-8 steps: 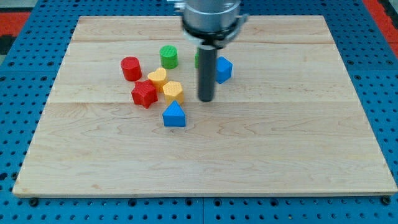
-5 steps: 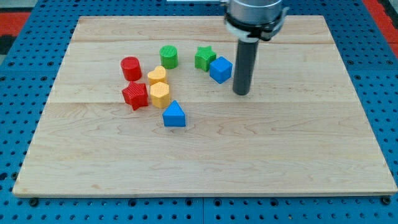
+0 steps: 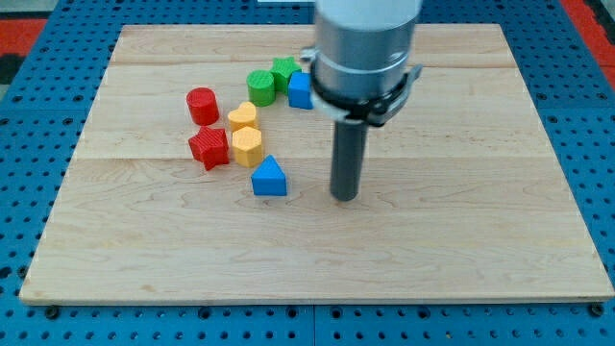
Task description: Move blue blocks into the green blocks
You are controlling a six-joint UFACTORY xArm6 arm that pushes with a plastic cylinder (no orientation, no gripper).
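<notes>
A blue cube (image 3: 299,90) sits near the view's top, touching a green star (image 3: 283,69), which touches a green cylinder (image 3: 259,86) on its left. A blue triangular block (image 3: 269,177) lies alone lower down, just below the yellow blocks. My tip (image 3: 344,196) rests on the board to the right of the blue triangular block, with a gap between them, and well below the blue cube.
A red cylinder (image 3: 202,106) and a red star (image 3: 209,147) lie at the left. Two yellow blocks (image 3: 245,117) (image 3: 247,146) sit between them and the blue triangular block. The wooden board (image 3: 461,221) lies on a blue pegboard.
The blue cube and green star have shifted left and up, now against the green cylinder. My tip has moved from right of the cube down to beside the blue triangular block.
</notes>
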